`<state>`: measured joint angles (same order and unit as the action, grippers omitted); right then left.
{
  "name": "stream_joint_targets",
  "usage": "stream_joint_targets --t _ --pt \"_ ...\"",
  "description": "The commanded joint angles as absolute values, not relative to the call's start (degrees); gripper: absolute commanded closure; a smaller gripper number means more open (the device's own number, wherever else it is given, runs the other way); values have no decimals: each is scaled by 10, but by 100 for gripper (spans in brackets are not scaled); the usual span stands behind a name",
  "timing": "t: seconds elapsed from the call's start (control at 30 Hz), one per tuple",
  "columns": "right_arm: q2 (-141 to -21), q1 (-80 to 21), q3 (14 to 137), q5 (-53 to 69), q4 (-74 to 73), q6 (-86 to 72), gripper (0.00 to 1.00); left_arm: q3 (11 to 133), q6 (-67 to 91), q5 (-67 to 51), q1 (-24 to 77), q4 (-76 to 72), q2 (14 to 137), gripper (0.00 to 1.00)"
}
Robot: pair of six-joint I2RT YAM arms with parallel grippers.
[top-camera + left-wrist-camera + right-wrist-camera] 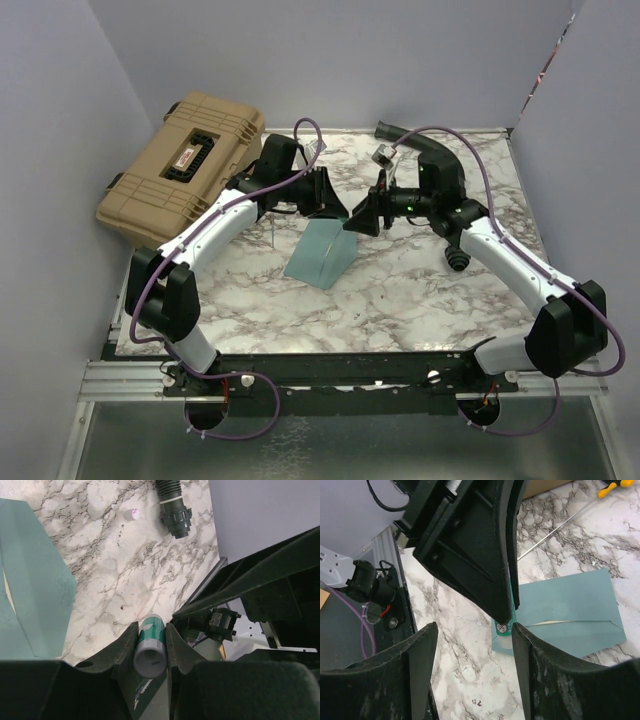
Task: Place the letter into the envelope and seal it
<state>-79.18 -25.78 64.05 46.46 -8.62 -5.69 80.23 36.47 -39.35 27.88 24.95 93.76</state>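
Left gripper [151, 627] is clamped on a green-and-white stick [150, 647], held well above the envelope [570, 605], which lies on the marble table [420, 290]. I see my right gripper [474, 630] with jaws apart just beside it. Only a pale sliver [545, 623] shows at the flap line.

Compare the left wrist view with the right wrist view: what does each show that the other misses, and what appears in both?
Only the left wrist view shows the black ribbed hose fitting and a small white cap. Only the right wrist view shows the screwdriver with its yellow handle. Both show the teal envelope and the left gripper shut on a green-and-white glue stick.
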Motion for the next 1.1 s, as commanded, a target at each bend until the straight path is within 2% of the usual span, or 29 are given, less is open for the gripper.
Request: stream_joint_targets --t 0.0,0.3,0.37,0.6,0.63,0.67,0.73,0.83,0.97,1.07 --pt "-808 -262 647 480 -79 -37 36 804 381 -422 284 220 910 100" --pt "-827 -272 650 455 -97 -14 39 804 395 -439 287 204 910 100" --pt "-831 -272 652 446 -89 -29 48 804 399 -442 287 202 911 100" --pt "-841 -272 655 447 -65 -76 89 820 433 -394 286 184 896 100" --pt "-840 -272 654 442 -60 -89 96 821 447 -377 286 174 891 97" --pt "-838 -272 653 428 -53 -109 99 818 463 -363 286 158 881 92" --pt "-831 -272 649 428 -14 -159 100 803 504 -338 286 108 867 73" --pt "-816 -272 627 429 101 -264 100 760 542 -300 287 28 840 55" --pt "-807 -272 611 400 210 -389 100 703 568 -266 287 -63 808 47" --pt "-803 -272 603 371 256 -461 100 668 581 -266 287 -117 798 46"
